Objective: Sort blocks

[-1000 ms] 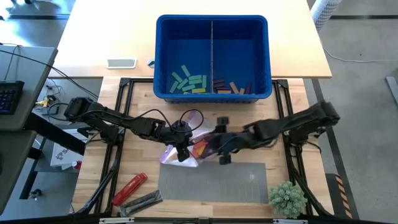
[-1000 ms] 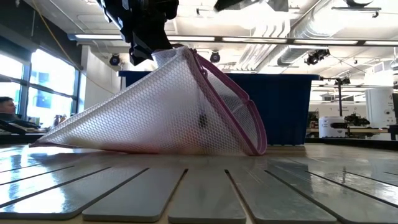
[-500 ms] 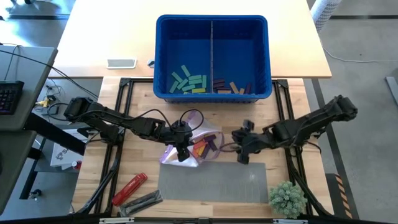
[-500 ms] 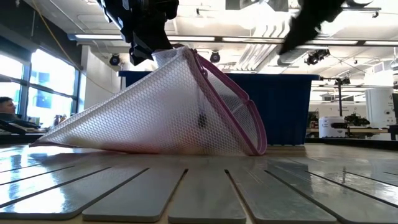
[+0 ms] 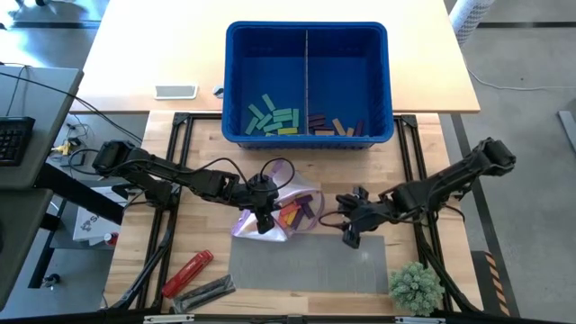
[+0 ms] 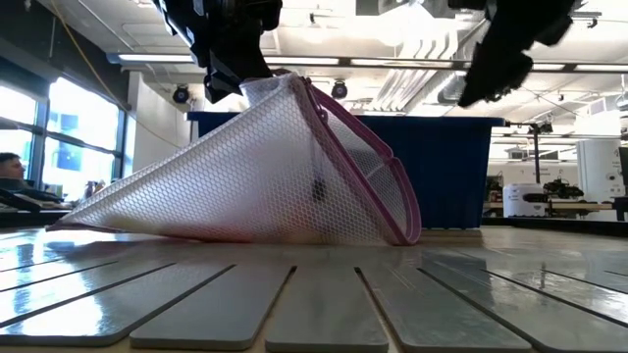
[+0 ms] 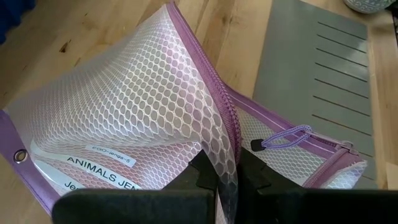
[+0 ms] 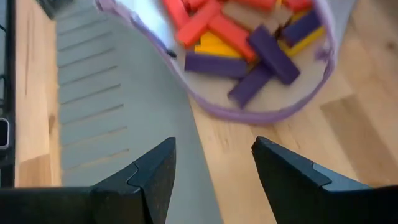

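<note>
2 grippers work the purple-edged white mesh pouch (image 5: 270,216): my left gripper (image 7: 225,180) pinches its flap up; right gripper (image 5: 353,219), spread empty, faces its mouth. Next I reach the coloured rectangular blocks (image 8: 249,46) inside. Beyond sits the blue plastic bin (image 5: 306,36).

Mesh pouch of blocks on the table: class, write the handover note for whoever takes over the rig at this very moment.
Left gripper: shut on the mesh pouch, holding its top edge up off the table.
Right gripper: jaws open, empty, facing the pouch mouth over the grey mat.
Blocks: some already in both halves of the blue bin; red, purple and yellow blocks lie in the pouch mouth.
Left: pick out the pouch's blocks and sort them into the bin.
</note>
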